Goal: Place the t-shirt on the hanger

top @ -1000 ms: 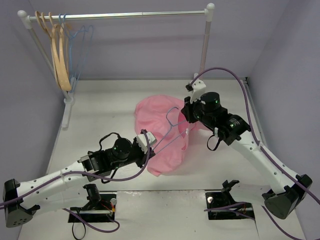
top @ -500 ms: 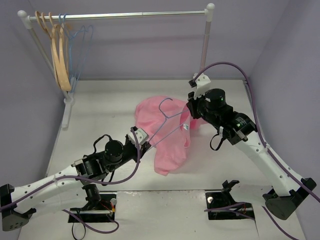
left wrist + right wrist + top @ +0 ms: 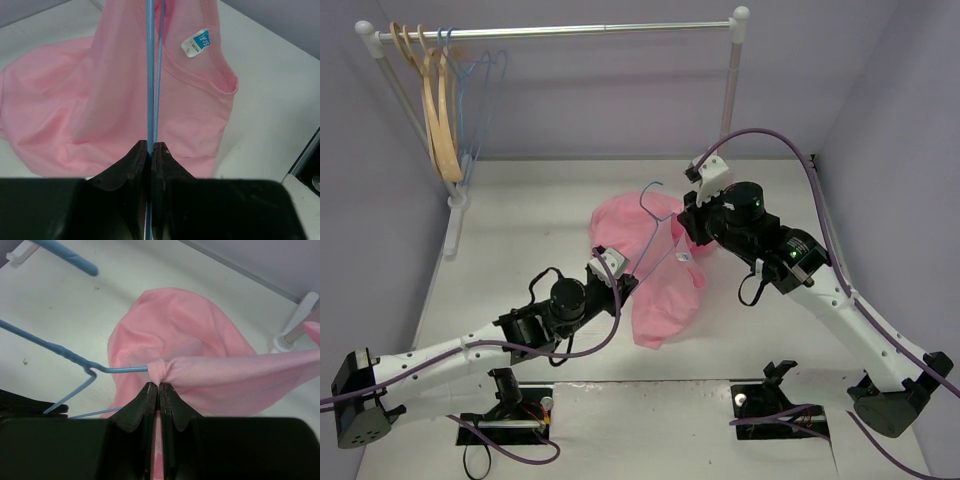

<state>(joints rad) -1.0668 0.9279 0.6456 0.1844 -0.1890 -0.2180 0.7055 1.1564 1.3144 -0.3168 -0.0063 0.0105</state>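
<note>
The light pink t-shirt (image 3: 650,270) hangs partly lifted over the middle of the table. A light-blue wire hanger (image 3: 653,215) is threaded into it, hook up. My left gripper (image 3: 617,285) is shut on the hanger's lower wire (image 3: 150,90); the t-shirt (image 3: 115,100) with its neck label (image 3: 196,43) lies beyond. My right gripper (image 3: 688,228) is shut on a bunched edge of the t-shirt (image 3: 210,367), right where the hanger arm (image 3: 122,369) enters the cloth.
A clothes rail (image 3: 560,31) spans the back on white posts. Tan wooden hangers (image 3: 440,110) and more light-blue wire hangers (image 3: 480,95) hang at its left end. Purple walls close in the sides.
My right gripper has moved up a little with the t-shirt edge. My left gripper shifted right and back, and the hanger's hook has tipped further back and upright.
</note>
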